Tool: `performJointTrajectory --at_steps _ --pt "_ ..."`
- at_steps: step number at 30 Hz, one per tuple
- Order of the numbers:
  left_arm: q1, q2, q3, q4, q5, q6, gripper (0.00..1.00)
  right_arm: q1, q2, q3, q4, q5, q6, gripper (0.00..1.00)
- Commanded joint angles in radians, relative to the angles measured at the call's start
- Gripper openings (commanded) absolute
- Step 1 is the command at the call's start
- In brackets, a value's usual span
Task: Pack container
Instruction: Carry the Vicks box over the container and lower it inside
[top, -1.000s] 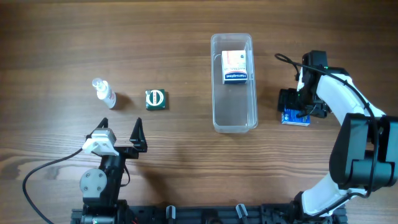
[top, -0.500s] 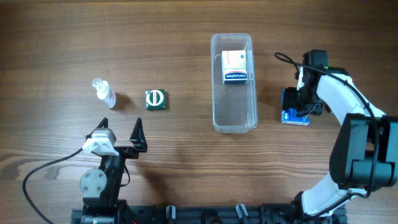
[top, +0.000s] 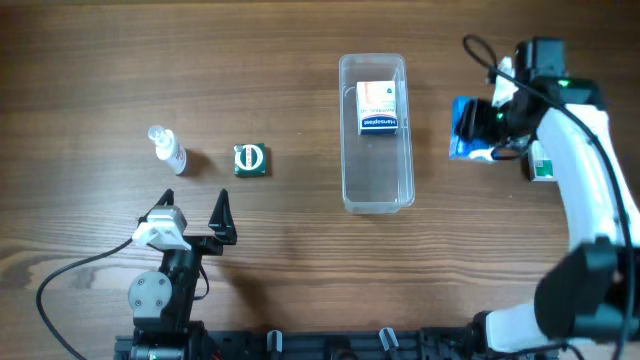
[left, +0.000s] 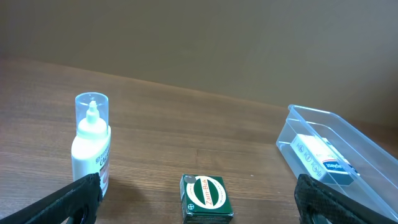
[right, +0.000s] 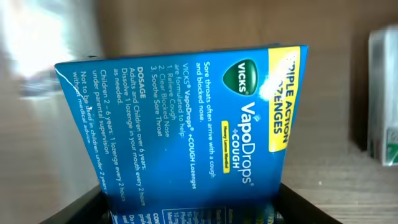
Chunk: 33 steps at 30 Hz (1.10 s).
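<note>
The container (top: 352, 190) is a long clear plastic bin at the table's middle right, with an orange and white box (top: 378, 106) lying in its far end; it also shows in the left wrist view (left: 367, 174). My right gripper (top: 480, 125) is shut on a blue Vicks VapoDrops box (top: 464, 128) and holds it above the table, right of the container. The box fills the right wrist view (right: 186, 118). My left gripper (top: 195, 218) is open and empty near the front left, in front of a green box (top: 250, 160).
A small white bottle with a clear cap stands at the left, also in the left wrist view (left: 91, 143). The green box shows there too (left: 205, 198). A white and green box (top: 541, 162) lies on the table under my right arm.
My right gripper closed on the blue box, lifted it off the table and carried it up and away. A white and green box under the arm is now uncovered. The left arm has not moved.
</note>
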Motion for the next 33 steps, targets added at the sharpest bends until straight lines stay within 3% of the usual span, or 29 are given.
performJointTrajectory --at_steps 1,12,23,33 --pt "0.007 -0.005 -0.006 -0.001 0.016 0.013 1.00 0.078 -0.084 0.090 -0.024 -0.073 0.064 0.67" --pt "0.007 -0.005 -0.006 -0.001 0.016 0.013 1.00 0.391 -0.042 0.140 0.122 0.065 0.207 0.73" --pt "0.007 -0.005 -0.006 -0.001 0.016 0.013 1.00 0.423 0.139 0.140 0.327 0.119 0.229 0.72" --pt "0.007 -0.005 -0.006 -0.001 0.015 0.012 1.00 0.423 0.225 0.140 0.407 0.256 0.222 0.72"
